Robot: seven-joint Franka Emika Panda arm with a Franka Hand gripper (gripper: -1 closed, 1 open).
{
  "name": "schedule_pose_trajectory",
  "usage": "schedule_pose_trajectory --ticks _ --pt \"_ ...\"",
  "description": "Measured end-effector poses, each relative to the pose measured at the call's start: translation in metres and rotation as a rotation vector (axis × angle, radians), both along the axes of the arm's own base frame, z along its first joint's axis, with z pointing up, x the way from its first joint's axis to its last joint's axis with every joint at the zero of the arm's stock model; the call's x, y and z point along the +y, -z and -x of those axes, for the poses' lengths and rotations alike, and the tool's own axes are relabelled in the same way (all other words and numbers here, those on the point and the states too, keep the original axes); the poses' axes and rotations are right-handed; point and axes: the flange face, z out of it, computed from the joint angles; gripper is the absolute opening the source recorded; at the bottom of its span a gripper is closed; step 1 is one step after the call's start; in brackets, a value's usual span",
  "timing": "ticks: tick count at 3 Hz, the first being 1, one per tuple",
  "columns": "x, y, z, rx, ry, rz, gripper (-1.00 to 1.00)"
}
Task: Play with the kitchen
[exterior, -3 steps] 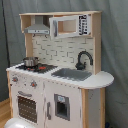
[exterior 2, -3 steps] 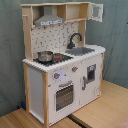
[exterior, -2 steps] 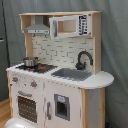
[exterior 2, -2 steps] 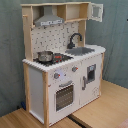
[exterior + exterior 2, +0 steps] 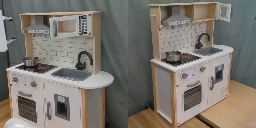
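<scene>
The kitchen (image 5: pixel 60 95) is a tall white and light-wood toy that fills the middle of both exterior views (image 5: pixel 173 82). A small metal pot (image 5: pixel 30 62) sits on the stovetop (image 5: pixel 173 56). The black faucet (image 5: pixel 82 59) arches over the grey sink (image 5: pixel 72 74). The oven door (image 5: pixel 192 96) is shut below the knobs. A grey hood (image 5: pixel 37 27) hangs over the stove. The upper cabinet door (image 5: pixel 224 12) stands open in the second exterior view. My gripper shows at the left edge of the first exterior view.
My gripper shows at the first exterior view's left edge, and a rounded white shape (image 5: pixel 17 123) at its bottom left. The kitchen stands on a light wooden surface (image 5: pixel 230 107). A grey curtain (image 5: pixel 115 40) hangs behind.
</scene>
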Motion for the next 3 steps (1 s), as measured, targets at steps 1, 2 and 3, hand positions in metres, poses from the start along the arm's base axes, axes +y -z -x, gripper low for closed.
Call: schedule_pose_trajectory --ticks 1,2,3 --pt "-0.032 0.008 -0.011 0.032 -0.02 -0.019 1.0" --pt "-0.059 0.012 -0.017 0.057 -0.051 -0.033 1.0" --pt "-0.077 0.005 -0.023 0.069 -0.107 -0.018 1.0"
